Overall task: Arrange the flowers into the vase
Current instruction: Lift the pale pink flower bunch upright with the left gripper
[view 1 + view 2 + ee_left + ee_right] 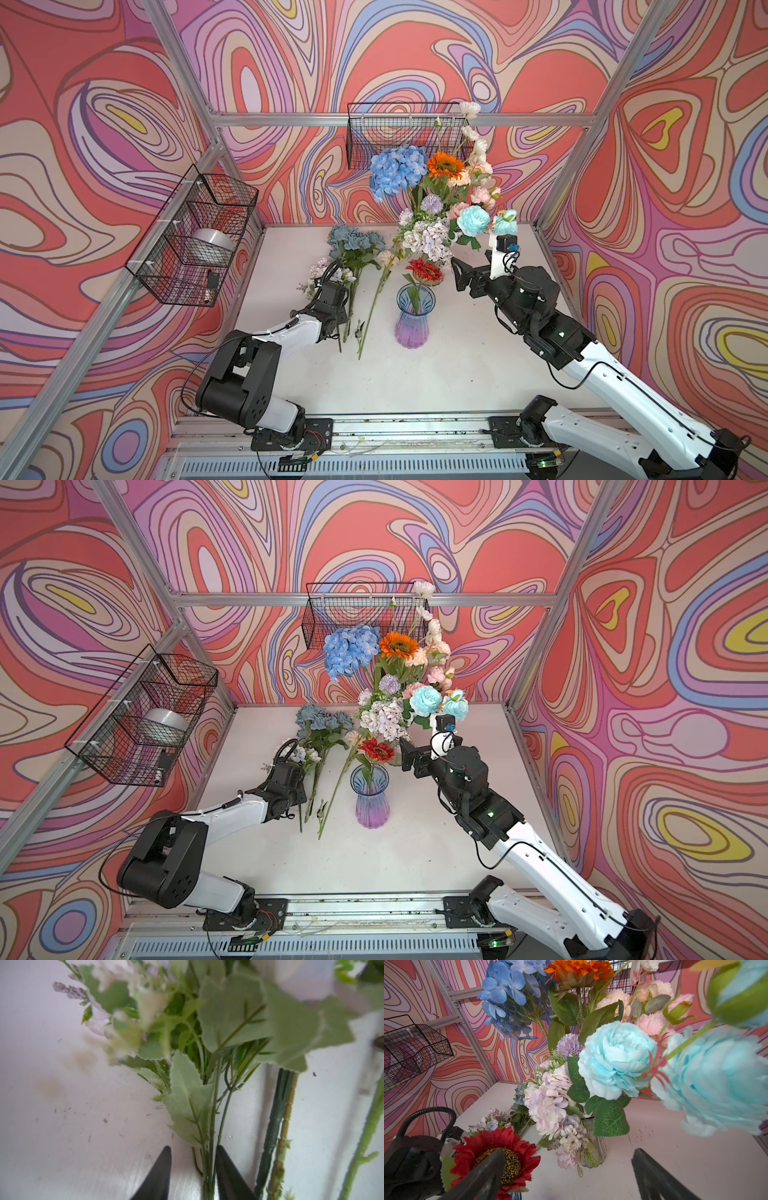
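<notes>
Tabletop (436, 374) was white, matt and flecked with dark crumbs. Its front half, toward six o'clock, lay bare as far as the aluminium rail (415, 428), and that was the widest room to move. The twelve o'clock edge was crowded. Black wire baskets (195, 237) hung from the frame above the nine and twelve o'clock edges.

At centre stood the vase (414, 316), upright. It was ribbed glass, blue at the flared rim and fading to purple at the base. One red sunflower (424, 272) stood in it.

Most of the flowers (436, 199) were packed into a clear fluted jar (595, 1147) at one o'clock of the vase: blue hydrangea, orange sunflower, aqua roses and pale lilac clusters, with cloth petals and veined leaves. The loose flowers (355, 245) lay flat at nine to ten o'clock of the vase, stem ends toward six.

Low over these sat the left gripper (193, 1153), jaws partway apart. Thin wiry stalks of a pale spray (187, 1105) ran between its black pointed fingers, with a gap on one side. At two o'clock of the vase hung the right gripper (569, 1151), jaws spread wide with nothing in them.
</notes>
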